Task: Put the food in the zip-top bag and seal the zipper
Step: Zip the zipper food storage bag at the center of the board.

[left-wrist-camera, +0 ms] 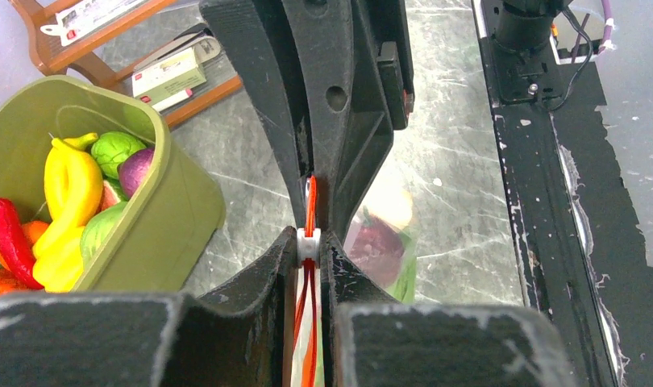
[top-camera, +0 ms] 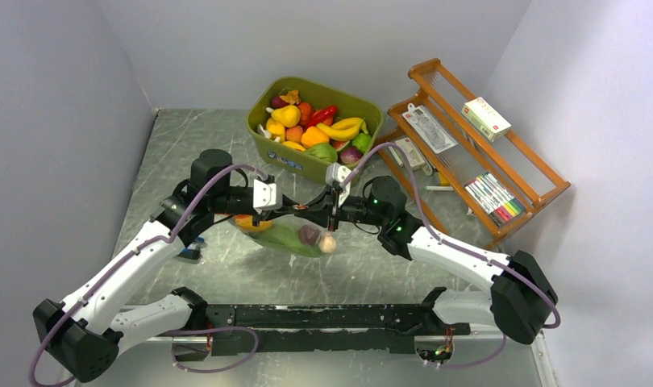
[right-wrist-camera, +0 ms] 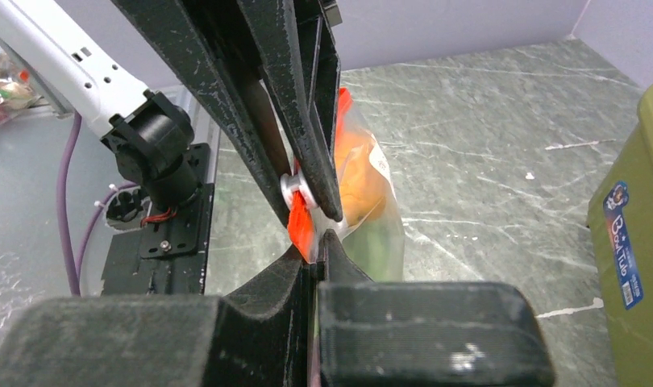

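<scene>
Clear plastic bag (top-camera: 295, 238) is held up just in front of the tub (top-camera: 284, 158), with food (top-camera: 309, 235) inside (purple, green, orange bits). The left gripper (left-wrist-camera: 309, 256) and right gripper (right-wrist-camera: 314, 250) both pinch its red zipper (left-wrist-camera: 310, 205), fingers squeezed tight.

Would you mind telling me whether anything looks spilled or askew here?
Nothing stands out: the zip-top bag hangs by its zipper between the left gripper and right gripper, food inside, none visibly spilled.

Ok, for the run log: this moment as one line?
stage: sealing | left gripper: shut on zipper | right gripper: shut on zipper | zip-top bag: held between grippers, food inside
</scene>
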`<control>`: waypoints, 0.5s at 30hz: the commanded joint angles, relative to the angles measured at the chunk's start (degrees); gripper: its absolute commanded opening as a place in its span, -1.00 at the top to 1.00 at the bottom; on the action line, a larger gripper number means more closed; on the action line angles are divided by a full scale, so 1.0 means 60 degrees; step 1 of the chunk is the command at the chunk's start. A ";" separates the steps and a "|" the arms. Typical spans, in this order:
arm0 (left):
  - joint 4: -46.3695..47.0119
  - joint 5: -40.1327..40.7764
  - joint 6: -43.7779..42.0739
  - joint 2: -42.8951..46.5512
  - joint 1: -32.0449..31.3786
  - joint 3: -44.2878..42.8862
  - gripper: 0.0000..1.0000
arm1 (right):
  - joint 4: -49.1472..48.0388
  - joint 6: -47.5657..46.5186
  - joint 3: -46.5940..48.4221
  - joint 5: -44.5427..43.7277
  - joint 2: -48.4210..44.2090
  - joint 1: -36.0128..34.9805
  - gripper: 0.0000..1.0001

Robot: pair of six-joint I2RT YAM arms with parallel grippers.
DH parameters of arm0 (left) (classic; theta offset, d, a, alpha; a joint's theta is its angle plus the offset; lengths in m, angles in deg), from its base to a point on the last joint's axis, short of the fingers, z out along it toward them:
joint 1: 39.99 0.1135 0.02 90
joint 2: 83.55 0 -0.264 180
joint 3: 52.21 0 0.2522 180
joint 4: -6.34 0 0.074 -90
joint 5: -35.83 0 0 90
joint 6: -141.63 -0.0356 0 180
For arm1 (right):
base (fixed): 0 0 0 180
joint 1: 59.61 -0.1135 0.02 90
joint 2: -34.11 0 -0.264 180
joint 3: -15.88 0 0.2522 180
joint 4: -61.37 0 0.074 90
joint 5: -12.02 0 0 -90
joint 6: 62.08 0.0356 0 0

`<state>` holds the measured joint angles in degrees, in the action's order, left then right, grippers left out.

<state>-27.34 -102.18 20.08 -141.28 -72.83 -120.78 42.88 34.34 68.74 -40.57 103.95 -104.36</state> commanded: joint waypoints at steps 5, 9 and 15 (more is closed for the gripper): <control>-0.1007 0.0271 -0.0498 -0.0123 0.0010 -0.0272 0.86 | -0.0622 -0.0339 -0.0232 0.0125 -0.0582 0.0054 1.00; -0.1117 0.0395 -0.0586 -0.0141 0.0010 -0.0230 0.86 | -0.0567 -0.0450 -0.0343 0.0061 -0.0746 0.0061 1.00; -0.1049 0.0451 -0.0543 -0.0133 0.0009 -0.0132 0.86 | 0.0117 -0.0832 -0.0309 -0.0067 -0.0790 0.0060 1.00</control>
<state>-30.80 -101.74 17.91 -141.74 -72.83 -121.50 43.62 31.39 66.83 -40.31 101.59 -104.32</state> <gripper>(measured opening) 0.113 0.007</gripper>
